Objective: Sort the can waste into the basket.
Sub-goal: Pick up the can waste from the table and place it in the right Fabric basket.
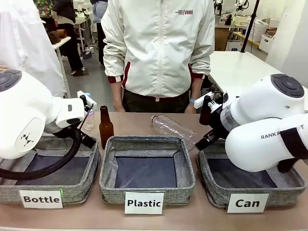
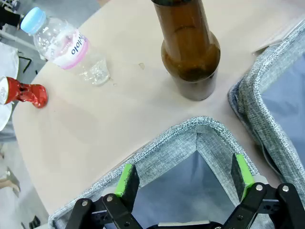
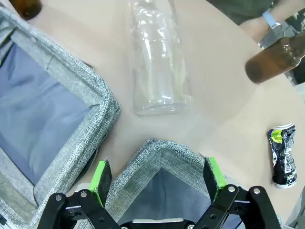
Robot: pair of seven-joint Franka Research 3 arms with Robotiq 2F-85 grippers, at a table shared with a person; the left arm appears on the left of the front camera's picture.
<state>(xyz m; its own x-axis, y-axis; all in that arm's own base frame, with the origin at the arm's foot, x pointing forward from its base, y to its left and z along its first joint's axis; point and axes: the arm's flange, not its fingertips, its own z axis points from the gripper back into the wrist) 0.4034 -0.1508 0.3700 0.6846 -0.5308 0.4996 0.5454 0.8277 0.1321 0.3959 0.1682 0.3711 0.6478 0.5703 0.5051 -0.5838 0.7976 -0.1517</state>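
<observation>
The surface (image 1: 134, 121) is being faced from its far side by a standing person (image 1: 159, 48). Its near edge is being taken up by three grey baskets in a row, and the basket (image 1: 211, 185) carded "Can" is being shown at the robot's right. The right tool (image 3: 157, 174) is being held above a far corner of that basket, jaws spread wide with nothing between them. The left tool (image 2: 184, 175) is being held likewise, jaws wide and empty, above a corner of the "Bottle" basket (image 1: 72, 187). Beyond the baskets a clear plastic bottle (image 3: 159, 71) is being seen lying and a brown bottle (image 2: 190, 52) standing upright. Both cans are being seen on the surface outside every basket: the black can (image 3: 282, 155) lying near the Can basket's corner, the red can (image 2: 24, 91) upright near the surface's edge, past a small pink-labelled bottle (image 2: 66, 45).
</observation>
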